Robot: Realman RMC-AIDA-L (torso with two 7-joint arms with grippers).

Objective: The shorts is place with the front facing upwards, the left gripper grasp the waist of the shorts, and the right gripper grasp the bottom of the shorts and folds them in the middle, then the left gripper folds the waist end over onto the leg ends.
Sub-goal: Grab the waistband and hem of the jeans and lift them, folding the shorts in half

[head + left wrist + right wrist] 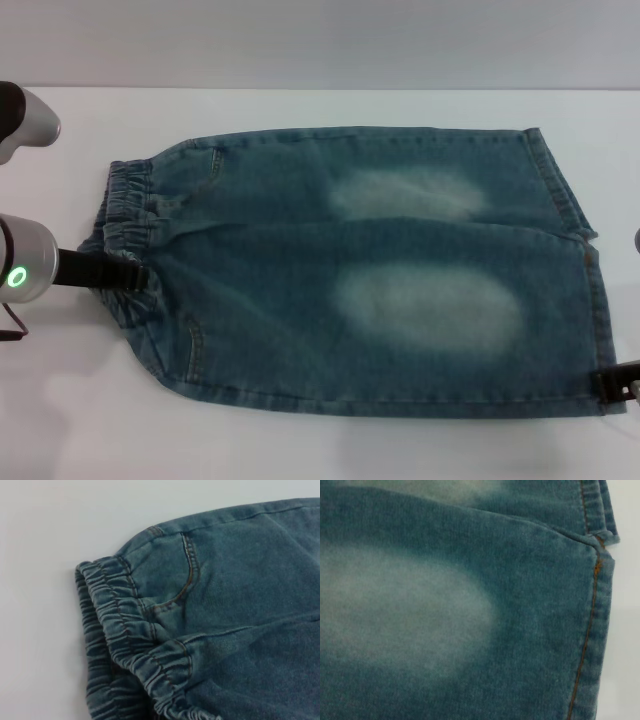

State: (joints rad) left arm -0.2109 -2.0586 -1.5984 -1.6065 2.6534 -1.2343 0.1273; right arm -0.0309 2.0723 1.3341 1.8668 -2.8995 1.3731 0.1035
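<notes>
The blue-green denim shorts (pixel 350 270) lie flat on the white table, front up, with two pale oval patches. The gathered waist (pixel 125 205) points left and the leg hems (pixel 575 210) point right. My left gripper (pixel 130 275) reaches in from the left and touches the near half of the waistband. My right gripper (pixel 612 385) sits at the near right corner of the hem. The left wrist view shows the puckered waistband (pixel 125 630) and a pocket seam (pixel 190 575). The right wrist view shows a faded patch (pixel 395 610) and the stitched hem (pixel 590 630).
The white table (pixel 320 440) extends around the shorts on all sides. A silver part of the left arm (pixel 30 115) hangs over the far left corner. The table's far edge runs along the top of the head view.
</notes>
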